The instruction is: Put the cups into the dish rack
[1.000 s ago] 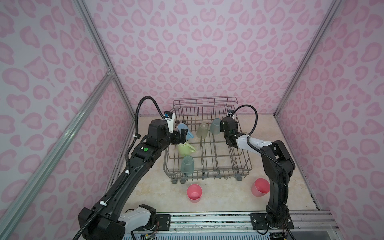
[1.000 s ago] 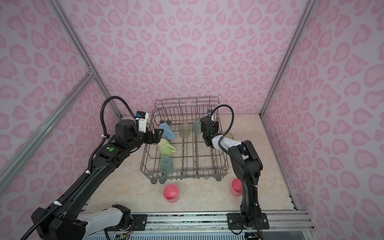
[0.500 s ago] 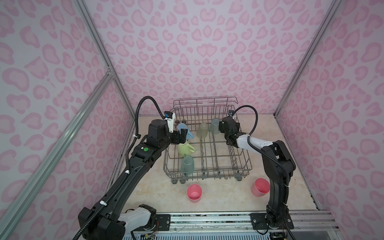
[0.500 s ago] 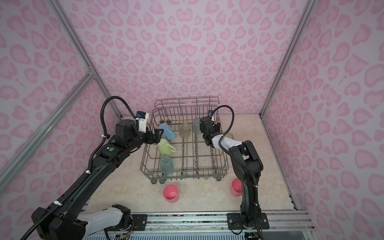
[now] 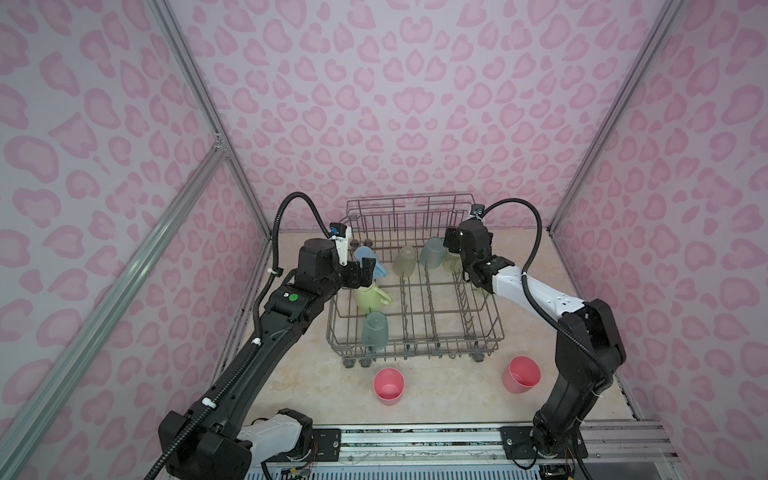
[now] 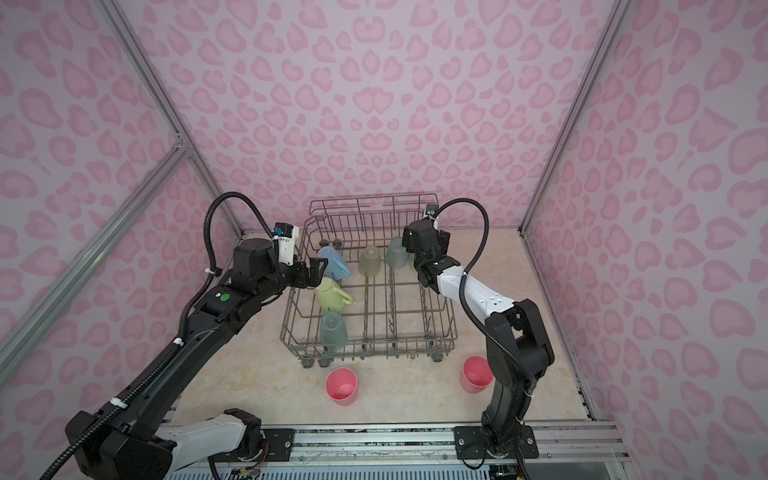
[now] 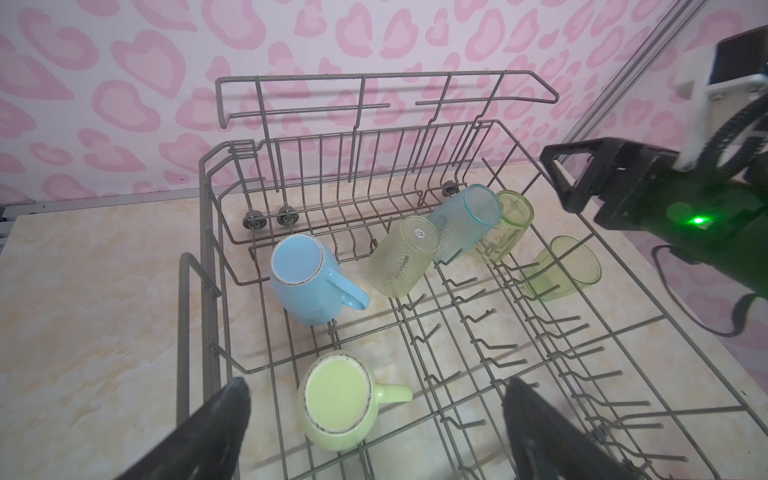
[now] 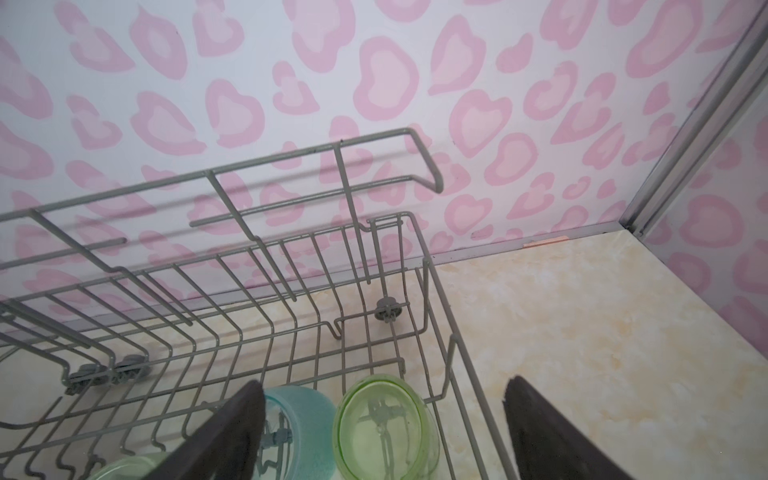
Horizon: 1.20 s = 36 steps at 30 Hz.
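**A:** What is shown at the right gripper (image 8: 382,388)?

**B:** Its jaws are seen spread wide, with nothing held. Just below them, a lime-green cup (image 8: 382,428) is resting on the tines at the far right corner of the dish rack (image 8: 436,266). A teal cup (image 8: 303,411) is set just beside it.

**A:** And the left gripper (image 7: 376,386)?

**B:** It is likewise open and empty, and is held over a pale-yellow mug (image 7: 336,399) near the rack's left edge. A light-blue mug (image 7: 303,282) is placed farther back.

**A:** How is the step in hand best done?

**B:** The lime-green cup appears to be let go. The right jaws should therefore be kept wide and raised straight up until the rack's wires are cleared. The teal cup could be tipped by a sideways pull. One pink tumbler (image 5: 388,386) is seen upright on the bench before the rack's front edge. A second pink tumbler (image 5: 521,374) stands nearer the bench's front right corner, but a yellow-green glass just outside the rack's right side is judged the natural next pick.
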Available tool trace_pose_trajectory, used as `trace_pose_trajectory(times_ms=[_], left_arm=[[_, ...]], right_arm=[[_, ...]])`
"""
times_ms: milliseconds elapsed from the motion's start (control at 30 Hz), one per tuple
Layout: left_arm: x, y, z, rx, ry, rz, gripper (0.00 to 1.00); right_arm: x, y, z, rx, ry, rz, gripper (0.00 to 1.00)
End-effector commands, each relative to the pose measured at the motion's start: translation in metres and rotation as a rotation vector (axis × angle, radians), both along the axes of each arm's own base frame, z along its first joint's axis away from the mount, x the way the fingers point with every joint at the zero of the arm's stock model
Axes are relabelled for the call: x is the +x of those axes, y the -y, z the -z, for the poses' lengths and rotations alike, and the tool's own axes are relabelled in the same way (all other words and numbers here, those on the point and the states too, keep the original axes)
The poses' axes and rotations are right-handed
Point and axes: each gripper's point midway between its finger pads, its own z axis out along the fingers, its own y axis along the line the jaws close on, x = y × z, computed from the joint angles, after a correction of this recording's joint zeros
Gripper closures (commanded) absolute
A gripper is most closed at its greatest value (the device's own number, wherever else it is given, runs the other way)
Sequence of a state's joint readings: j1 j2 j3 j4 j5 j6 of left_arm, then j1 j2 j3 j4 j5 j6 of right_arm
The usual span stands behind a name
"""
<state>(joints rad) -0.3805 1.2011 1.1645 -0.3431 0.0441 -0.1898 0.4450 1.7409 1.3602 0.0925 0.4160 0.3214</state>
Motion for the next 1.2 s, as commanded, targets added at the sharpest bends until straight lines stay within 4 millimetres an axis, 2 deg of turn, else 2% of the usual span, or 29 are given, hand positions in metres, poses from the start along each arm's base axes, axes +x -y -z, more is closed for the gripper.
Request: trace_pose_trajectory(times_ms=[0,133,267,400,567,633,900,1167], left_arm=[[0.004,0.000,-0.004,0.001,0.023,-0.004,0.03],[0.005,0.001,-0.003,0.002,0.020,-0.003,0.03],[0.004,0.000,-0.004,0.002,0.023,-0.005,0.03],[0.005,0.002,-0.003,-0.005,0.015,0.001,0.03],[0.005,0.005,-0.003,-0.017,0.007,0.012,0.04],[0.004,0.005,-0.004,-0.018,0.009,0.012,0.03],[0.004,0.006,-0.002,-0.025,0.003,0.017,0.03],[0.003,0.006,-0.002,-0.021,0.004,0.022,0.03]], right_arm=[[-0.010,0.012,-0.011,0.040,-0.013,-0.001,0.12],[-0.022,0.037,-0.032,0.101,-0.020,0.023,0.16],[-0.042,0.079,-0.036,0.161,-0.065,0.093,0.19],[-0.065,0.118,-0.020,0.242,-0.135,0.152,0.23],[-0.081,0.147,0.017,0.305,-0.272,0.209,0.26],[-0.082,0.149,0.033,0.327,-0.327,0.209,0.29],[-0.081,0.139,0.093,0.350,-0.554,0.184,0.36],[-0.082,0.127,0.133,0.381,-0.720,0.144,0.44]])
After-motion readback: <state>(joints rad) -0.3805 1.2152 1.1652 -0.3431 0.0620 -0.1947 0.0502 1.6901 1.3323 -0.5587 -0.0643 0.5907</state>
